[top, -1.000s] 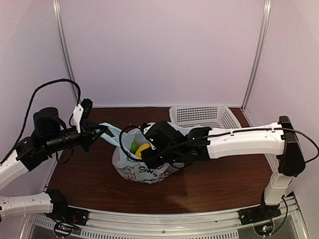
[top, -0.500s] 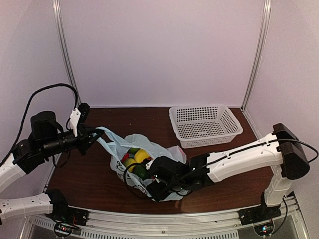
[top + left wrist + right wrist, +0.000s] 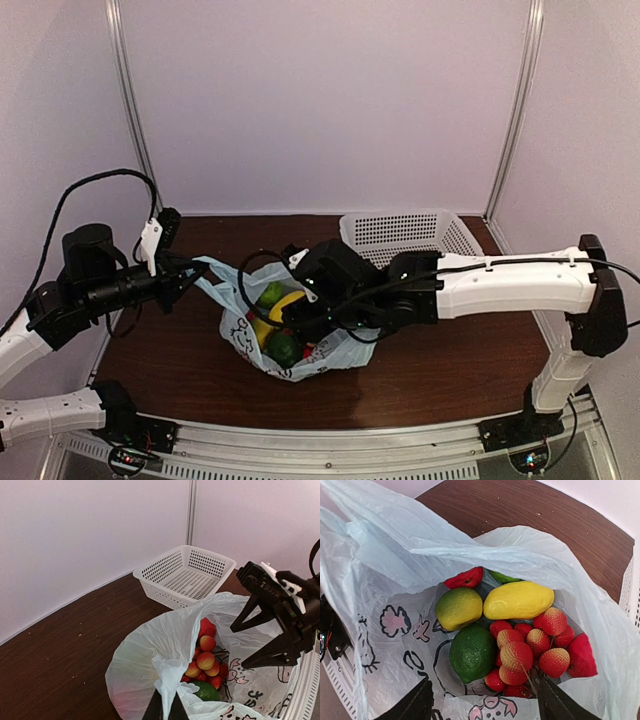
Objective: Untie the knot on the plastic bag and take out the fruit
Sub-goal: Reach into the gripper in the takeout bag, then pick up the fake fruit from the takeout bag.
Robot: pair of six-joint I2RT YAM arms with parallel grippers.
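The right gripper (image 3: pixel 482 700) had swung back over the plastic bag (image 3: pixel 325 352), jaws spreading wider above the fruit (image 3: pixel 517 600) lying inside (the mouth already untied, I judged). The left gripper (image 3: pixel 190 275) stayed clenched on the bag's edge, holding it open.

We've got two arms on the same build. The right arm (image 3: pixel 510 285) is long white shells with chunky black joint housings, and the left arm (image 3: pixel 85 285) is mostly black motors up top. Loose black cables (image 3: pixel 95 178) run along both. The fingers (image 3: pixel 417 705) are matte black and angular. Tiny red and green lights (image 3: pixel 528 460) glow at our bases.
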